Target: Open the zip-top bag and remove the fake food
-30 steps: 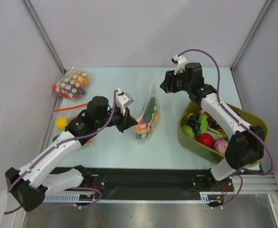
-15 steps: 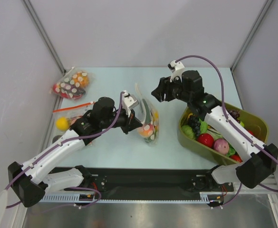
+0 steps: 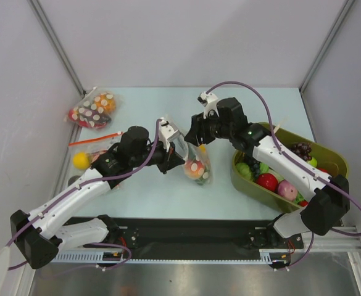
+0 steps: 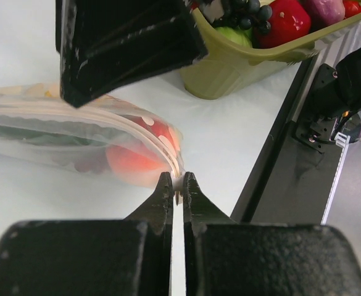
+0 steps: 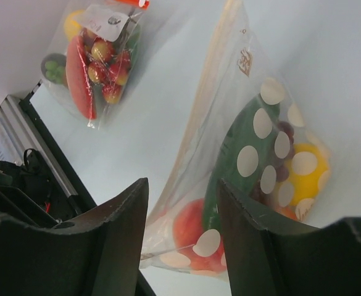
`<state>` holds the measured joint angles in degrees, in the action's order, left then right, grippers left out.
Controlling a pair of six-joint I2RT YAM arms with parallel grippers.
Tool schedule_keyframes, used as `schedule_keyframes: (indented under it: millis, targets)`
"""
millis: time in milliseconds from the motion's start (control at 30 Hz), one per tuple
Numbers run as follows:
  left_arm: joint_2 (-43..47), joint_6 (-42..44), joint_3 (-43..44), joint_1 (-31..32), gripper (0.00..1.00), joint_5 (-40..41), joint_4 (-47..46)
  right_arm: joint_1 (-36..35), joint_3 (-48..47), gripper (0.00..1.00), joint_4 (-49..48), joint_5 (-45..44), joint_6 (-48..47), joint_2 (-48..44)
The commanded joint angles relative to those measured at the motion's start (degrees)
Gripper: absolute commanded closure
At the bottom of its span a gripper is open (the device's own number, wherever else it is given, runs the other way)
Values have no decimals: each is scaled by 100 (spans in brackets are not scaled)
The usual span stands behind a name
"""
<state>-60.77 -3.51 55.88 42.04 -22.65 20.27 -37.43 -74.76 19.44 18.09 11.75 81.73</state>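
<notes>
The zip-top bag (image 3: 197, 165), clear with white polka dots, is held up over mid-table. My left gripper (image 3: 178, 155) is shut on the bag's edge, pinching a thin strip of plastic at its fingertips (image 4: 177, 185). Through the bag (image 5: 260, 148) the fake food shows: a pink-orange peach (image 5: 189, 227), a green piece (image 5: 239, 139), dark grapes (image 5: 285, 131) and a yellow fruit (image 5: 313, 169). My right gripper (image 3: 193, 137) hovers open just above the bag's far end, its jaws (image 5: 183, 197) half open and closing.
An olive bin (image 3: 339, 159) full of plastic fruit stands at the right. A dotted bag of red and orange pieces (image 3: 92, 110) lies at the back left. A clear bag with an orange-red strip (image 5: 94, 55) and a yellow ball (image 3: 79, 160) lie by the left arm.
The right gripper has swung left over the bag. The left gripper has barely moved.
</notes>
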Motion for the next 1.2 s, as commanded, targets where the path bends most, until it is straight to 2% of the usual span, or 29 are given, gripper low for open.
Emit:
schedule_keyframes:
  millis: [0, 133, 267, 300, 433, 500, 567, 633, 667, 700, 733, 767, 833, 933, 1167]
  targets:
    - [74, 34, 204, 50, 100, -11, -217, -115, -381, 47, 253, 274, -190, 220]
    - [74, 43, 195, 59, 100, -11, -190, -212, -469, 50, 420, 441, -287, 404]
    - [101, 52, 195, 67, 100, -2, -173, -265, -522, 62, 438, 529, -331, 501]
    - [109, 52, 195, 67, 100, 7, -173, -265, -548, 66, 472, 564, -340, 554]
    - [109, 52, 178, 85, 100, 68, -147, -282, -575, 100, 447, 556, -366, 589]
    - [101, 0, 169, 85, 99, 147, -120, -282, -522, 100, 376, 503, -366, 563]
    - [171, -88, 160, 85, 82, 419, -68, -282, -461, 100, 324, 398, -358, 484]
    - [302, -255, 73, 76, 71, 961, -58, -282, -338, 100, 201, 354, -340, 362]
    - [486, -351, 20, 76, 56, 1243, -93, -282, -294, 100, 157, 345, -314, 335]
    - [566, -552, -41, 15, 50, 1463, -128, -282, -250, 100, 78, 353, -296, 282]
    - [627, -668, -120, -38, 39, 1927, -155, -282, -171, 100, 51, 353, -287, 221]
    - [715, -973, -147, -116, 36, 2123, -138, -282, -127, 100, 25, 353, -278, 194]
    - [777, -1352, -278, -545, 32, 2248, -146, -282, 13, 100, -54, 336, -243, 115]
    - [865, -2074, -646, -1171, 31, 1828, -584, -274, 154, 100, -160, 336, -208, -43]
    - [646, -2680, -833, -1312, 29, 1677, -1121, -291, 427, 100, -283, 371, -138, -307]
